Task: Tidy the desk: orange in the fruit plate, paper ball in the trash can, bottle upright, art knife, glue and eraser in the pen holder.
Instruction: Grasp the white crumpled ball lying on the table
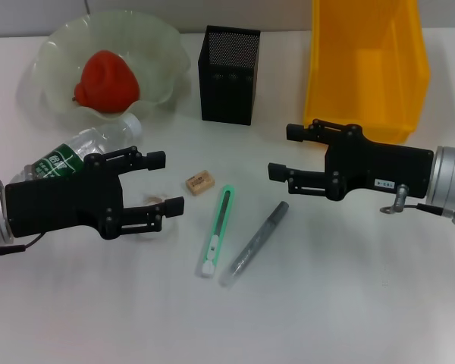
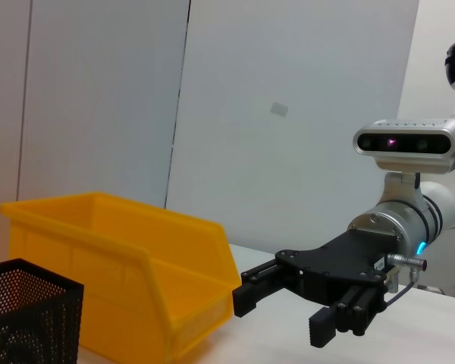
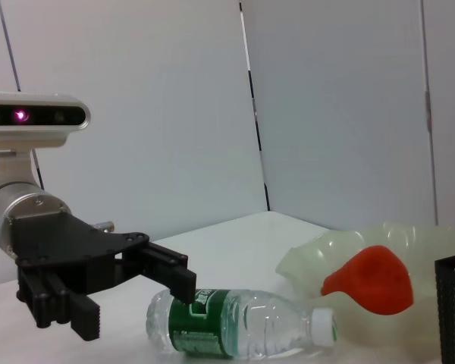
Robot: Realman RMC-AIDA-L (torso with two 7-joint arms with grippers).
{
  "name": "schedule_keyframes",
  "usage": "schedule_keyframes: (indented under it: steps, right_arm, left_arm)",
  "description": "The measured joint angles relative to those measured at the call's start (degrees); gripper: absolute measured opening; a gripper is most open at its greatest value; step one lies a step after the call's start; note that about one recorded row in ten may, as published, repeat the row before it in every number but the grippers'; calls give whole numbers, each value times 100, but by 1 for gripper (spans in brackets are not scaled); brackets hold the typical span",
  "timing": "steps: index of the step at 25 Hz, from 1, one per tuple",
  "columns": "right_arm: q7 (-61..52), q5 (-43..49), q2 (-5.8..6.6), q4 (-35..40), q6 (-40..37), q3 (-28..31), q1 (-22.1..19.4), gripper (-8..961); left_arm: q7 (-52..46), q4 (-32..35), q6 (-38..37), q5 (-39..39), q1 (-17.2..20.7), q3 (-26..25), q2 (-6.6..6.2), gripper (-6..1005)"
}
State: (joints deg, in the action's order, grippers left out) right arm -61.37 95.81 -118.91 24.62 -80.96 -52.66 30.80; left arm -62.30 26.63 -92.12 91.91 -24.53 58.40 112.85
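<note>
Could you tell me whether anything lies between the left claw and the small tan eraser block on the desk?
Nothing visible does. The open left claw hovers beside the small tan eraser block, with only bare white desk between them. The clear plastic bottle lies on its side behind the claw, out of that path.

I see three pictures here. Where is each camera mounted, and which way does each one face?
Head view: on the robot's head, looking down at the desk; shows the left gripper and right gripper, both open.
Left wrist view: on the left arm, facing across to the trash can, pen holder and the right gripper.
Right wrist view: on the right arm, facing the lying bottle, the orange in the fruit plate, and the left gripper.
Shared: each wrist view shows the opposite gripper, also seen from the head.
</note>
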Motion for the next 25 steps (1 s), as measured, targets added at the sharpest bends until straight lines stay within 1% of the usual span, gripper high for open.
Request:
schedule_keyframes:
  steps: [7,11,12,15,19,25]
  right_arm:
    - [-227,0,0,63,-7,-186,21,784]
    - [-774,94,53,391,-21,-584,75,784]
    - [-917,144,62,496,-24,-696,97,784]
    - [-1219,391,77,726,-25,-875,193,784]
    - [-1334,586,66,754,-23,-879,320,784]
    - [-1217,544,43,795,-94,-820,116,784]
  left_arm:
    - [-1,1,54,14,6,-11,-15,807]
    - [-1,6,114,32,54,-13,-57,807]
    - [4,9,117,38,83,-8,-89,807]
    - [36,11,117,38,110,8,-118,806]
    - [85,11,129,61,133,21,-128,806]
    - [39,85,318,449,89,-53,-123,806]
